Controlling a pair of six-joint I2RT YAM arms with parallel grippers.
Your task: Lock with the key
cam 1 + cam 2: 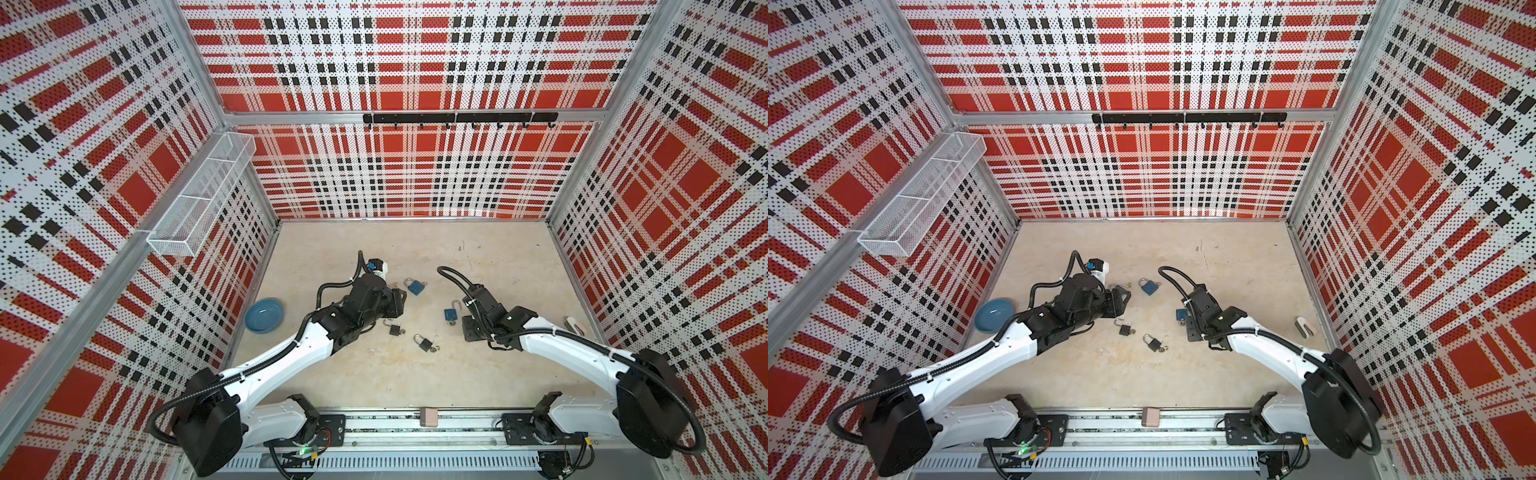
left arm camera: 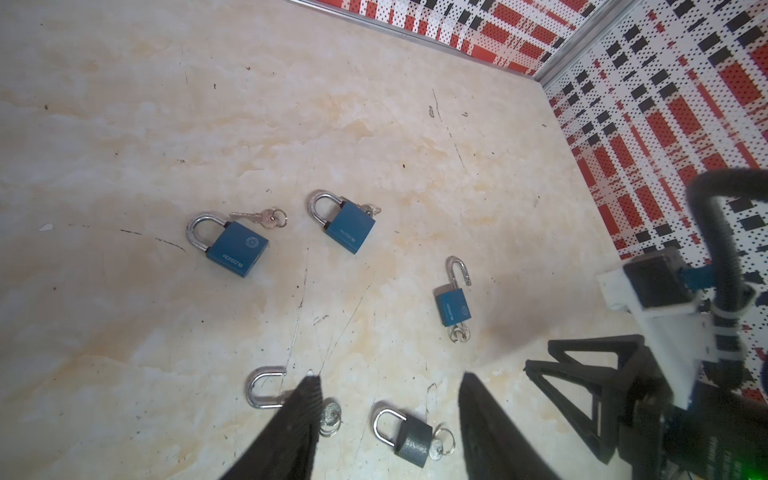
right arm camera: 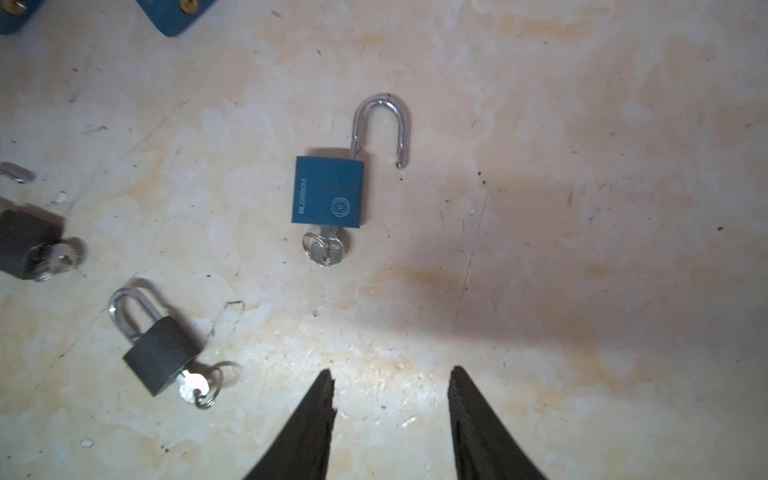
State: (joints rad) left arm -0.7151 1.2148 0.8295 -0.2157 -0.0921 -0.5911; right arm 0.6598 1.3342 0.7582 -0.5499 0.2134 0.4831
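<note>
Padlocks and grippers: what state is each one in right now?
small blue padlock: shackle open, key inserted.
shut black padlock: shackle shut, key inserted.
open black padlock: shackle open.
big blue padlock: shackle shut, loose key beside it.
second big blue padlock: shackle shut.
left gripper: jaws open, empty.
right gripper: jaws open, empty.

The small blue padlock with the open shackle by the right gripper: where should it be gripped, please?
Probably by the body of the small blue padlock, from straight above, jaws across its two long sides. It lies flat; the open shackle fills one end and the key the other, so only those sides are free. The right gripper is open.
</note>
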